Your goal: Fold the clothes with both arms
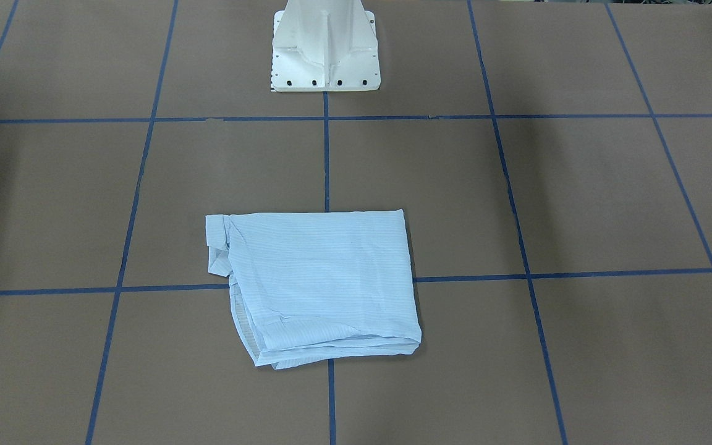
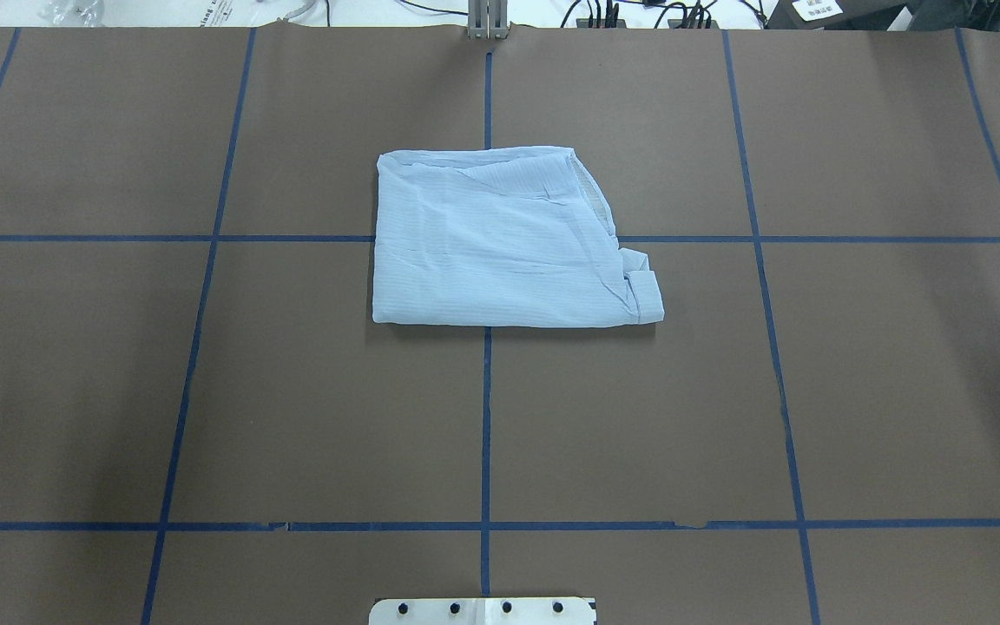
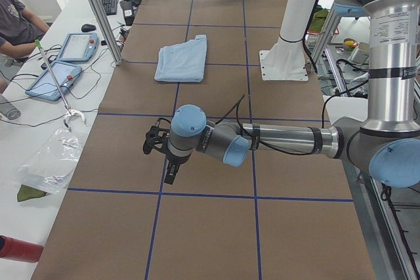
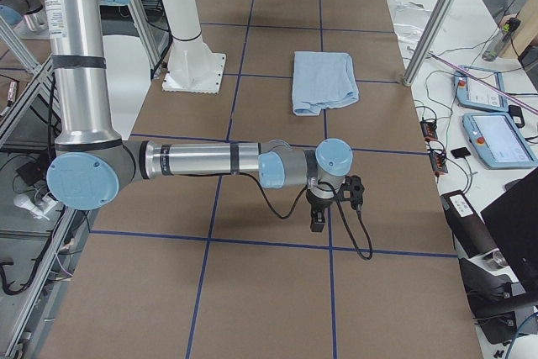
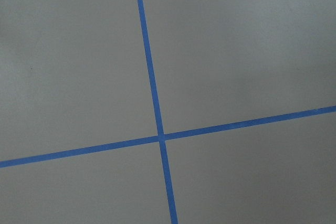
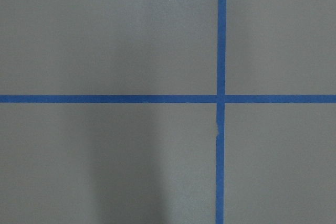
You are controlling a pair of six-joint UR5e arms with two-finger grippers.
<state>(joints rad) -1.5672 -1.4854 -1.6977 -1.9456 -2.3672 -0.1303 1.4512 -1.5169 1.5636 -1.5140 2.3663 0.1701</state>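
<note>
While the left arm (image 3: 282,139) reaches low over the near end of the table (image 3: 210,240) in the left side view, its gripper (image 3: 171,174) points down close to a blue tape line (image 3: 197,193). Whether its jaws are released or clenched cannot be told. Seen from the opposite end, the right arm (image 4: 202,160) stretches out the same way with its gripper (image 4: 319,223) aimed down, and the state of its jaws is equally unclear. Each wrist camera shows only brown surface and crossing tape. Farther along, mid-table, the shirt (image 2: 500,243) lies flat, folded into a rough rectangle across a tape crossing, well apart from both grippers. A cuff (image 2: 643,286) pokes out at its corner on the robot's right. Beside it stands the white pedestal (image 1: 325,55).
</note>
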